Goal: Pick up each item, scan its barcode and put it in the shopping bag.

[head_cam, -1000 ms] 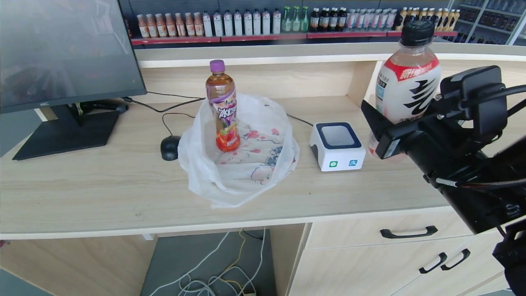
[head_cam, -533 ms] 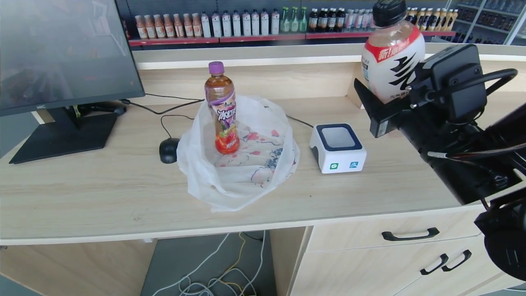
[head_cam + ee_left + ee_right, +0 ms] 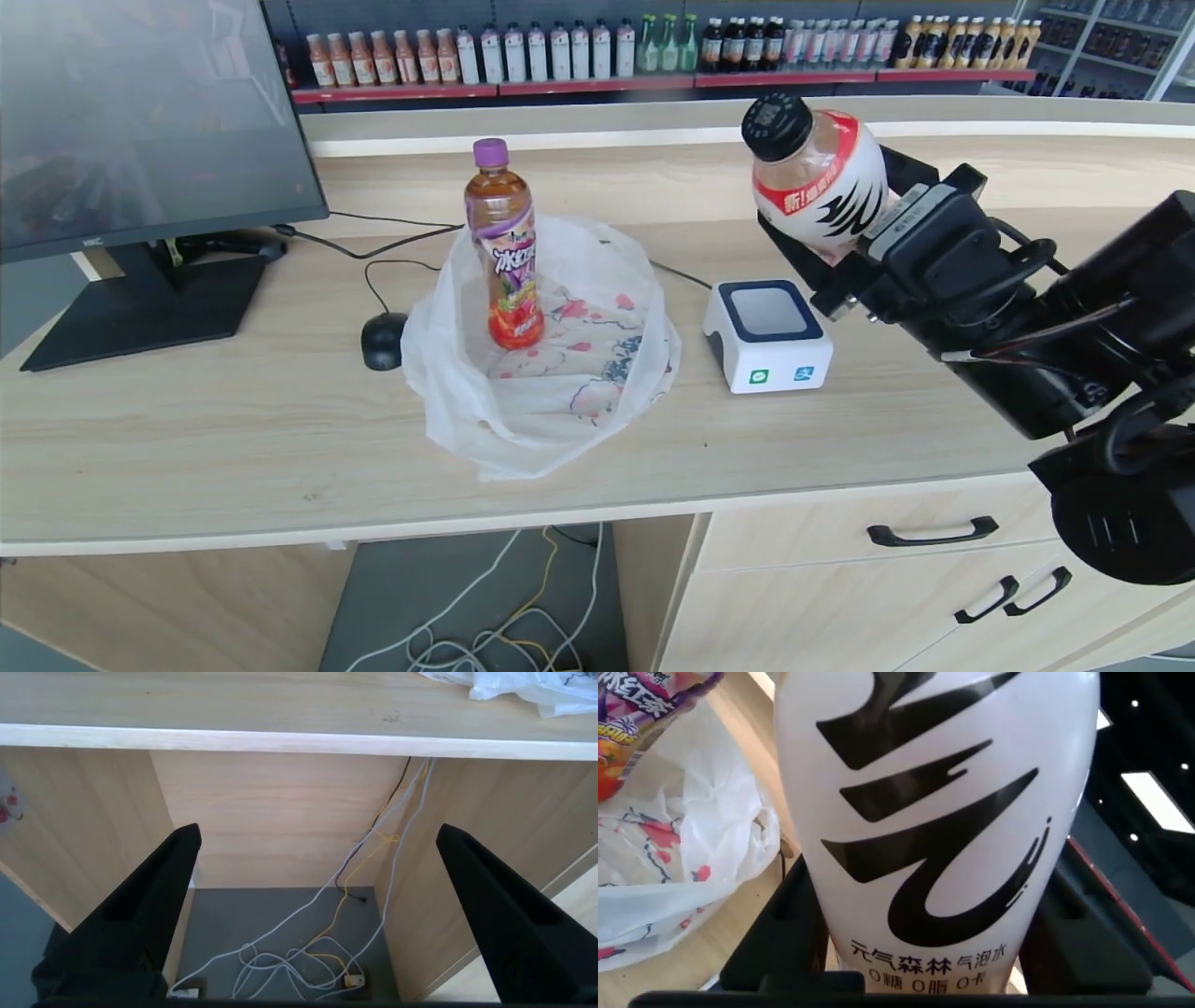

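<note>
The right gripper [image 3: 840,224] was clamped around the lower body of a white sparkling-water bottle [image 3: 822,182], its jaws closed only as far as the bottle's width. The bottle was lifted off the counter [image 3: 233,439] and tilted, with its black cap [image 3: 776,126] pointing towards 10 o'clock. It hung at about 1 o'clock from the white barcode scanner [image 3: 767,336]. The scanner stood on the counter at 3 o'clock from the open plastic shopping bag [image 3: 551,373]. An iced tea bottle [image 3: 504,252] with a purple cap stood upright inside the bag. A black mouse [image 3: 384,341] lay just beside the bag at 9 o'clock, and a monitor [image 3: 149,121] stood at 10 o'clock. The left gripper [image 3: 318,831] was spread wide and held nothing, below the counter's front edge, facing loose cables [image 3: 318,952] on the floor.
</note>
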Controlling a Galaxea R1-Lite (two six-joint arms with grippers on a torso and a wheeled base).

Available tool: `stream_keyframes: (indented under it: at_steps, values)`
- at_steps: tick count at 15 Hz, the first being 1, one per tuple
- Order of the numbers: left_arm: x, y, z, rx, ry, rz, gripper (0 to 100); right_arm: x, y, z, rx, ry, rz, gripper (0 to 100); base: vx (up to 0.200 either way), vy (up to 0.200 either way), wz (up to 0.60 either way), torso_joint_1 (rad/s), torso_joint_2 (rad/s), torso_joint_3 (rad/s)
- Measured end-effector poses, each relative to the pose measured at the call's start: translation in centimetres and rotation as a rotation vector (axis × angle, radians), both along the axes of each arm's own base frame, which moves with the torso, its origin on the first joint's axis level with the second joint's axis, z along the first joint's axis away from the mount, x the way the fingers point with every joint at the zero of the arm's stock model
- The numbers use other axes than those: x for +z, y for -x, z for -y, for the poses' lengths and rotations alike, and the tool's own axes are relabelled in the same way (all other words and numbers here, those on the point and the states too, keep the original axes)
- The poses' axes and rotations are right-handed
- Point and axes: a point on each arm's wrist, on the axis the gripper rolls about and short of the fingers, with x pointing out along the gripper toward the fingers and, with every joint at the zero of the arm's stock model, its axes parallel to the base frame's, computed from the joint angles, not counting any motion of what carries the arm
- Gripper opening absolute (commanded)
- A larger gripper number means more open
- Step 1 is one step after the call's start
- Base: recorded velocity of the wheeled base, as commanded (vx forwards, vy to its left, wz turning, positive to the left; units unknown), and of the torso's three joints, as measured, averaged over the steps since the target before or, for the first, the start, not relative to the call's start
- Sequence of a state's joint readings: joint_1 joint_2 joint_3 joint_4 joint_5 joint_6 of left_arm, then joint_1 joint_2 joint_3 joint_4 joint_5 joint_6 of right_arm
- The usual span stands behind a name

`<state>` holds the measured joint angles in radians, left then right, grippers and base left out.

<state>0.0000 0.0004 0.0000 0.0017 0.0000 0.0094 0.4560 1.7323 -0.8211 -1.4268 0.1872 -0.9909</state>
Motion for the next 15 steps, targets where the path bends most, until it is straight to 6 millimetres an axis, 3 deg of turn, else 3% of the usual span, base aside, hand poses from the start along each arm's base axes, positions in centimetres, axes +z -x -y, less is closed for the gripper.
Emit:
stream_keyframes:
  at_steps: [3, 7, 15]
  values:
    - [0.0, 0.0, 0.0, 0.0, 0.0, 0.0, 100, 0.0, -1.5, 0.0, 0.013, 0.08, 0.069, 0, 0.0, 0.0, 0.0, 0.0, 0.0, 0.0]
    - [0.0, 0.0, 0.0, 0.0, 0.0, 0.0, 100, -2.2, -3.2, -0.3, 0.087, 0.198, 0.075, 0, 0.0, 0.0, 0.0, 0.0, 0.0, 0.0]
    - [0.0, 0.0, 0.0, 0.0, 0.0, 0.0, 100, -3.6, -6.0, -0.3, 0.136, 0.272, 0.038, 0, 0.0, 0.0, 0.0, 0.0, 0.0, 0.0]
